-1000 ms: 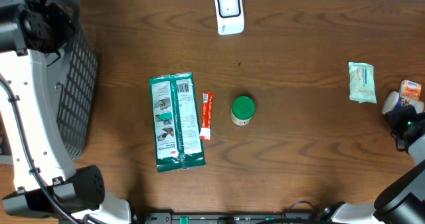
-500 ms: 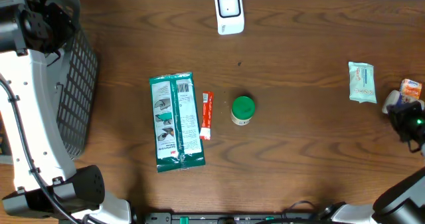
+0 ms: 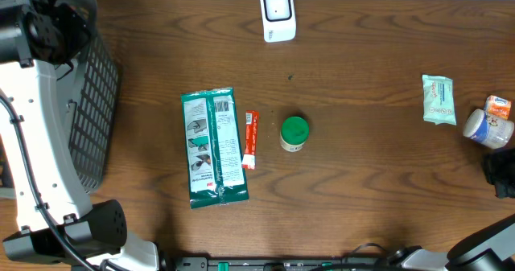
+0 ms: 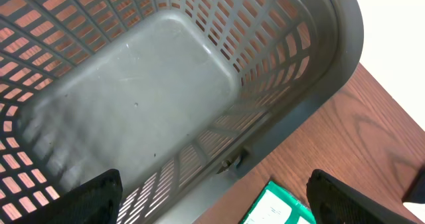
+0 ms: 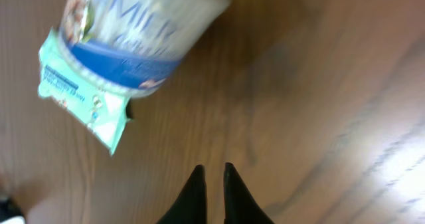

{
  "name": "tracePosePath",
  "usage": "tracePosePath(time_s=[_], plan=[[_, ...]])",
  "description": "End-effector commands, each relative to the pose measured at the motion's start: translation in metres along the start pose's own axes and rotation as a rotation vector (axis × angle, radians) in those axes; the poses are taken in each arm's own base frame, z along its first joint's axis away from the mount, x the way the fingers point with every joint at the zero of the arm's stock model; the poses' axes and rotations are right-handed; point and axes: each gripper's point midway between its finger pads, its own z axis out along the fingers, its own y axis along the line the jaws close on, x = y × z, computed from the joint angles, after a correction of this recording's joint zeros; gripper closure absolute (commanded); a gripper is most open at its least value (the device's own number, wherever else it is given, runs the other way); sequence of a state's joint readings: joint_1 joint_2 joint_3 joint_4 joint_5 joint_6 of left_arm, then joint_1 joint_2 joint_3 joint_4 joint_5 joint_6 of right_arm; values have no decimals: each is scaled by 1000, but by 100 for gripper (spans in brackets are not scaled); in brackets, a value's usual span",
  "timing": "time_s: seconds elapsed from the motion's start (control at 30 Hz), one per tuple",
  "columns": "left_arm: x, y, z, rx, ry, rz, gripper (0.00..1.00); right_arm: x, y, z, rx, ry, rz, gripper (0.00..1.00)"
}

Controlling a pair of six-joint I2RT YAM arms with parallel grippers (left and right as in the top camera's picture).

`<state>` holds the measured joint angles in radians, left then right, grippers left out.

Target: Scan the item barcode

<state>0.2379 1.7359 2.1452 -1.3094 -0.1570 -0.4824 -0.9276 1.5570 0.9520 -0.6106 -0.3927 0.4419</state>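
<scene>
At far left we see the basket (image 3: 92, 102). Our left gripper (image 4: 214, 187) hangs over it, its jaws spread wide and holding nothing. On the table (image 3: 362, 190) lie a green packet (image 3: 213, 146), a red stick (image 3: 250, 140) just beside it, then a green-lidded jar (image 3: 294, 133). The scanner (image 3: 278, 14) stands at the far edge. Further right lies a wipes pack (image 3: 438, 100), then the cup (image 3: 486, 129), just beside an orange packet (image 3: 498, 105). Our right gripper (image 5: 213, 169) hovers near the cup, fingers almost together, gripping nothing.
</scene>
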Motion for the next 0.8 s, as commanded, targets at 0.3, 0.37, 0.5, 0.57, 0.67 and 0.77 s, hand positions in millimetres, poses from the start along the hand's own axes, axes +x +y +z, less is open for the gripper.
tracePosePath(time_s=[0.3, 0.37, 0.5, 0.57, 0.67, 0.77], plan=[[-3, 4, -4, -8, -15, -3, 12, 100, 151, -42, -42, 226, -631, 13], [-3, 4, -4, -8, -15, -3, 12, 131, 178, -52, -25, 229, -774, 8], [-3, 3, -4, -7, -15, -3, 12, 197, 216, -62, -39, 222, -1029, 2], [-3, 4, -4, -8, -15, -3, 12, 236, 228, -62, -58, 221, -1155, 1], [-3, 4, -4, -8, -15, -3, 12, 294, 233, -55, -46, 228, -1301, 1], [-3, 3, -4, -8, -15, -3, 12, 341, 227, -41, -30, 274, -1406, 1]])
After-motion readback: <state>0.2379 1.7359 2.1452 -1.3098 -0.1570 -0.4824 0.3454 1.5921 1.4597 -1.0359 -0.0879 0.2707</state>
